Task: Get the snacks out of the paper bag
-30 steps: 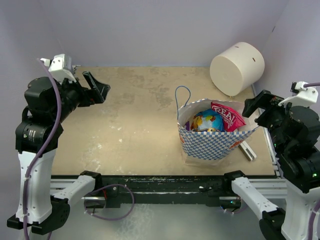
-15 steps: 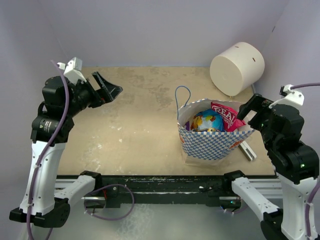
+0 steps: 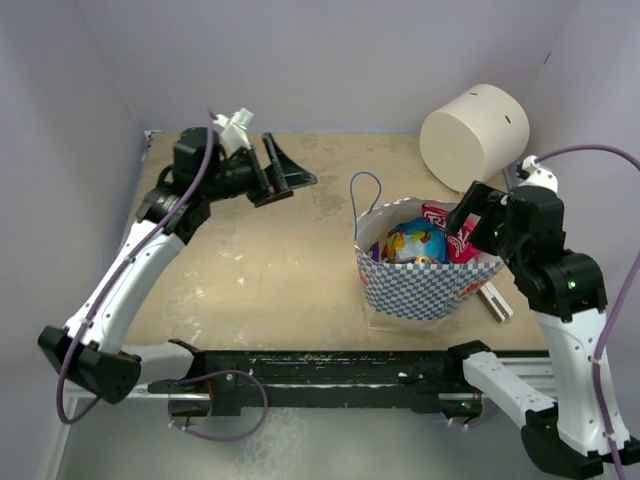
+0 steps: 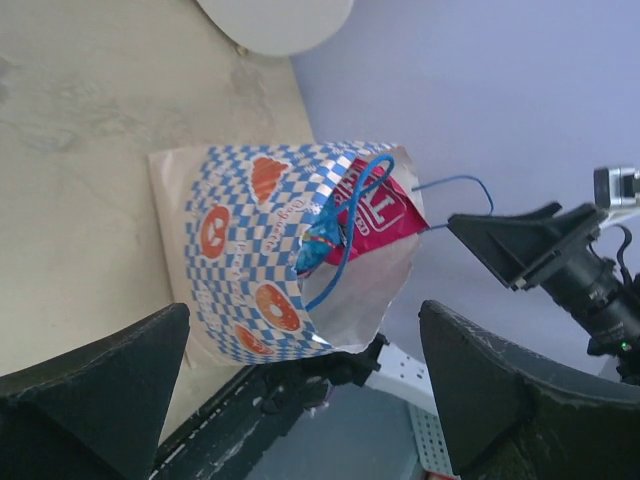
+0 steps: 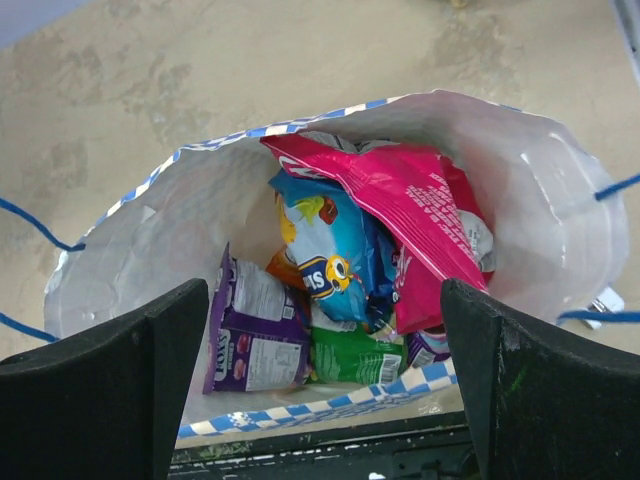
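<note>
Swung in on the paper bag [image 3: 425, 288], left jaws and right jaws spread wide, empty. Brought the right jaws over the bag's snacks [image 5: 335, 255]; yet to lift any.

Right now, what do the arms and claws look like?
Left arm and right arm: white link shells, black joints. A purple cable runs along each. Left claw and right claw: two black wedge-shaped fingers, small white block at each wrist.
</note>
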Tool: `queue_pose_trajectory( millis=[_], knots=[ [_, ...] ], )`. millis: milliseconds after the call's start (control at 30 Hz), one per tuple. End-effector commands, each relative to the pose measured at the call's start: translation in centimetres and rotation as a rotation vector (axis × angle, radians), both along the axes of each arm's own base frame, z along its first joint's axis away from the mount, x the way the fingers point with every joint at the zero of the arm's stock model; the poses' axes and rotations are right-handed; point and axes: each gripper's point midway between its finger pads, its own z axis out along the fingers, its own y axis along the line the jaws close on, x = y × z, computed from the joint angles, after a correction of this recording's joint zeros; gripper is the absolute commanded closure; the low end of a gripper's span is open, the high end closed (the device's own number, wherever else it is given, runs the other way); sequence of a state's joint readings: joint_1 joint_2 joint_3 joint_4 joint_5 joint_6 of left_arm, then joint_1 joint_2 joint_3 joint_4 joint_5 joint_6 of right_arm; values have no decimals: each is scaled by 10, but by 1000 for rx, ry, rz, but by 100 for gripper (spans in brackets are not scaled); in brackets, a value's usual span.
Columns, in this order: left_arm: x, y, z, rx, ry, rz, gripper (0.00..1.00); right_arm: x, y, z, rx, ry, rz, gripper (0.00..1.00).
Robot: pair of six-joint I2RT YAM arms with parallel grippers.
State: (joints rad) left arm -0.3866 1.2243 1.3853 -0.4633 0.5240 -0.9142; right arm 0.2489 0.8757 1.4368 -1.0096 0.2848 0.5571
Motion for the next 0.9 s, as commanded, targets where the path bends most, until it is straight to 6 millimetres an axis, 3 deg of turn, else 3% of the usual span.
queue_pose_trajectory(
  millis=[0, 133, 267, 333, 500, 733, 867],
  knots=[
    [-4, -46, 23, -16, -87, -121, 2, 10, 18, 10, 30, -16, 84, 1],
    [0, -80, 3, 119, -116, -196, 6, 12, 15, 22, 31, -61, 66, 1],
    [6, -94, -12, 244, -154, -246, 12, 8, 10, 32, 81, -129, 14, 0],
    [10, -97, -21, 288, -143, -266, 20, 5, 10, 35, 112, -161, 3, 0],
    [17, -109, -30, 314, -124, -279, 44, 1, 9, 40, 144, -208, -15, 1],
    [15, -143, -35, 272, -128, -346, 46, -6, 4, 38, 126, -178, -28, 0],
    [23, -147, -35, 282, -138, -338, 63, -16, -4, 41, 104, -184, -47, 0]
  ],
)
